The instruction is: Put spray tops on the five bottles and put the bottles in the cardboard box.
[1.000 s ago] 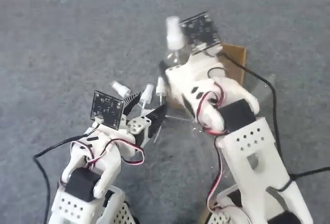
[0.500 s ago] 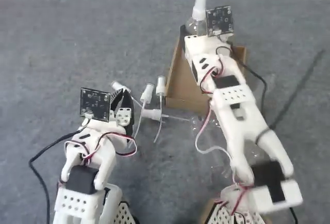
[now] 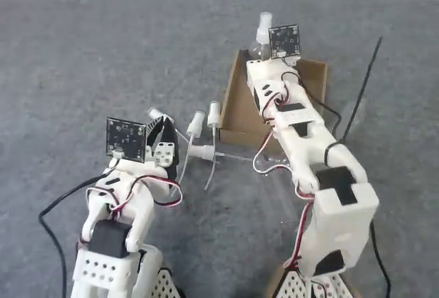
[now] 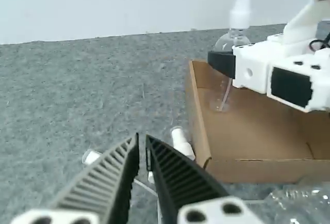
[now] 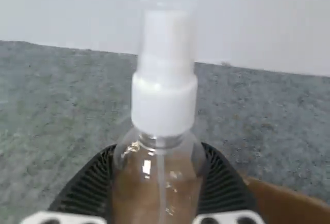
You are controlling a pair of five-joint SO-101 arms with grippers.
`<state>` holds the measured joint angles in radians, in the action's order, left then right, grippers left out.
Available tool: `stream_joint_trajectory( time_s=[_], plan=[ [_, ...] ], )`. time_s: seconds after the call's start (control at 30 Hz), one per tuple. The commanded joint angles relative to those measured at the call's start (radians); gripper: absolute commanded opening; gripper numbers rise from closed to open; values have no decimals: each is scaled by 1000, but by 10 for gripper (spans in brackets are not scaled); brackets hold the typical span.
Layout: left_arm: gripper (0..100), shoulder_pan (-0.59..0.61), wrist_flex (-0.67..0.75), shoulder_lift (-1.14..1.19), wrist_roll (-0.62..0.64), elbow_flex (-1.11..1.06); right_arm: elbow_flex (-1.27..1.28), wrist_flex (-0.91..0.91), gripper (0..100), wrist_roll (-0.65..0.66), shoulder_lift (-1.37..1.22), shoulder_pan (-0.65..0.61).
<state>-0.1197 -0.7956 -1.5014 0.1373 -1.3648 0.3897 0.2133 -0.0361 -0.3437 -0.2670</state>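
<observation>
right now my right gripper [image 5: 162, 185] is clamped on a clear bottle [image 5: 161, 162], one black ribbed finger [image 5: 90, 185] on each side of its body. the bottle stands upright, long axis vertical, and its white spray top [image 5: 164, 87] points straight up. the bottle's shoulder and spray top rise above the fingers.

from the high view, the bottle [image 3: 260, 40] is at the far left corner of the cardboard box [image 3: 310, 78], at the end of the stretched-out right arm. from the left wrist view, its lower part [image 4: 225, 74] sits inside the box walls [image 4: 198, 115]; i cannot tell whether its base touches the box floor.

my left gripper [image 4: 142, 144] holds nothing, its jaws almost closed with a thin gap. it hangs above the grey mat [image 3: 82, 58], well apart from the box. loose spray tops [image 3: 204, 121] lie on the mat between the left gripper [image 3: 164, 136] and the box.
</observation>
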Motion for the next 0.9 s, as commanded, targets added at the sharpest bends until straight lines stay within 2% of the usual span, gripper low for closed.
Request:
stream_joint_trajectory(
  time_s=[0.0,0.47,0.7,0.87],
  plan=[
    [10,-5,29,-15,-6,5,-78,31,6,-6,7,2],
    [10,-2,29,-15,-5,5,-71,21,11,-6,2,2],
    [10,-2,29,-15,-5,5,-43,21,179,-6,5,-5],
    [10,-2,29,-15,-5,5,-38,21,198,-5,7,-10]
  ],
)
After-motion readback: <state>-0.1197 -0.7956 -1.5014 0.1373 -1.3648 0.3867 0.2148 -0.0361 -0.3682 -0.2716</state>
